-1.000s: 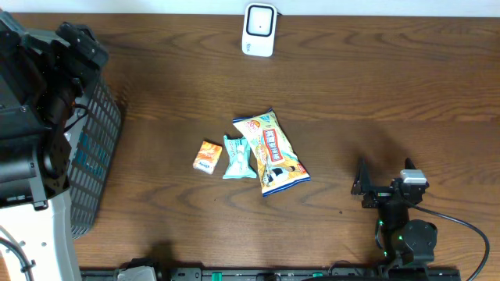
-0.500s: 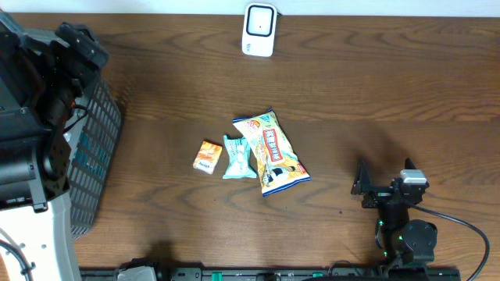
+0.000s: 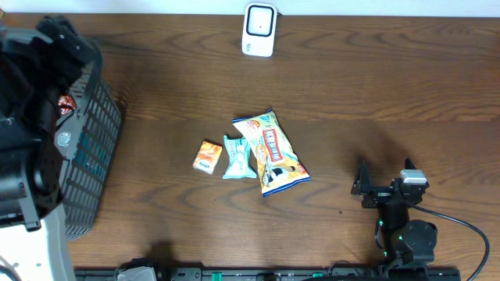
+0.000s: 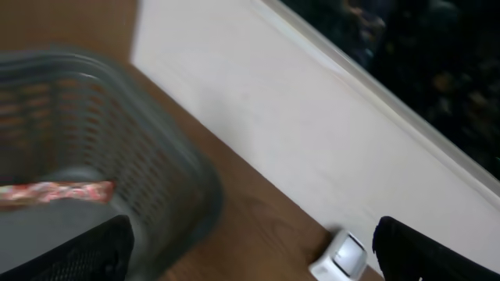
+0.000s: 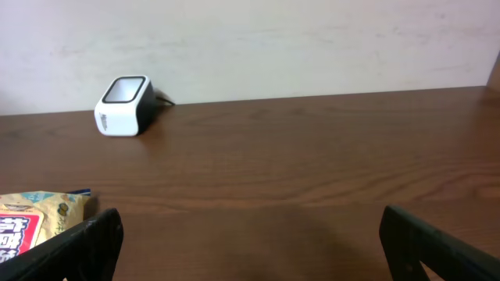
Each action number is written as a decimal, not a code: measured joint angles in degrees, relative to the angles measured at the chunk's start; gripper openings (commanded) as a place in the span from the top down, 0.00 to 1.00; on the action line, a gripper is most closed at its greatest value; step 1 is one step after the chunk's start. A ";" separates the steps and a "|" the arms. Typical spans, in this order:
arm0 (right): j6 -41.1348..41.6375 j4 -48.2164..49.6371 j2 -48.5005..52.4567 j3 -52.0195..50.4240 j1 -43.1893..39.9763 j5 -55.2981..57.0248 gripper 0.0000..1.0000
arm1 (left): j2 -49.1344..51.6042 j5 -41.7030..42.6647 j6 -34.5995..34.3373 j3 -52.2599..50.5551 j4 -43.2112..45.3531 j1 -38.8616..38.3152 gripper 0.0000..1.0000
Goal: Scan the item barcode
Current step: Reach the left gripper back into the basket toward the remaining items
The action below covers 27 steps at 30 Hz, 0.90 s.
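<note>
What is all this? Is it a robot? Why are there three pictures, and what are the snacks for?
Yes, a robot: two arms at a wooden table, each ending in a two-finger pincher called a gripper. One picture looks straight down from above. The other two come from small cameras on the wrists, so the dark shapes in their bottom corners are the robot's own fingers. In the middle of the table lie three snacks: a big yellow bag, a teal packet and a small orange packet. The white box at the far edge is the barcode scanner, which reads the snacks' codes. On the left stands a grey basket with a red wrapper inside. The left gripper, by the basket, and the right gripper, facing the scanner, are open and empty.
</note>
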 measured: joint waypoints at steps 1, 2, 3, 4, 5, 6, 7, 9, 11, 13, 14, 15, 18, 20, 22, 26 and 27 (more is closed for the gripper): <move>0.00 0.02 0.00 0.00 0.00 0.00 0.01 | 0.00 -1.14 0.00 0.07 -0.61 0.39 0.02; 0.00 0.02 0.00 0.00 0.00 0.00 0.01 | 0.04 -2.14 -0.04 0.07 -1.40 1.05 0.02; 0.00 0.02 0.00 0.00 0.00 0.00 0.01 | 0.15 -2.95 -0.11 0.07 -2.01 1.75 0.02; 0.00 0.02 0.00 0.00 0.00 0.00 0.01 | 0.31 -3.63 -0.24 0.07 -2.64 2.91 0.02; 0.00 0.02 0.00 0.00 0.00 0.00 0.01 | 0.55 -4.07 -0.46 0.07 -3.32 4.17 0.02; 0.00 0.02 0.00 0.00 0.00 0.00 0.01 | 0.81 -4.63 -0.76 0.07 -4.04 5.64 0.02; -0.02 0.02 0.00 0.00 0.00 0.00 0.01 | 1.05 -5.01 -1.16 0.07 -4.87 7.15 0.02; -0.02 0.02 0.00 0.00 0.00 0.00 0.01 | 1.68 -5.27 -2.89 0.07 -6.97 10.88 0.02; 0.00 0.02 0.00 0.00 0.00 0.00 0.01 | 2.32 -5.38 -5.31 0.07 -9.57 14.88 0.02; -0.02 0.02 0.00 0.00 0.00 0.00 0.01 | 2.93 -4.74 -7.26 0.07 -11.72 18.38 0.02; 0.00 0.02 0.00 0.00 0.00 0.00 0.01 | 3.26 -4.22 -8.24 0.07 -12.61 19.96 0.02; -0.02 0.02 0.00 0.00 0.00 0.00 0.01 | 3.67 -3.58 -8.94 0.07 -13.55 21.31 0.02; 0.00 0.02 0.00 0.00 0.00 0.00 0.01 | 5.29 -2.36 -11.39 0.07 -16.83 23.93 0.02; -0.02 0.02 0.00 0.00 0.00 0.00 0.01 | 7.02 -1.88 -12.90 0.07 -19.15 24.70 0.02; 0.00 0.04 0.00 0.00 0.00 0.00 0.01 | 9.22 -1.51 -13.88 0.07 -20.74 24.81 0.02; -0.02 0.02 0.00 0.00 0.00 0.02 0.01 | 14.97 1.31 -14.88 0.07 -23.02 24.83 0.02; -0.02 0.02 0.00 0.00 0.00 0.02 0.01 | 16.44 2.64 -15.15 0.07 -23.26 24.83 0.02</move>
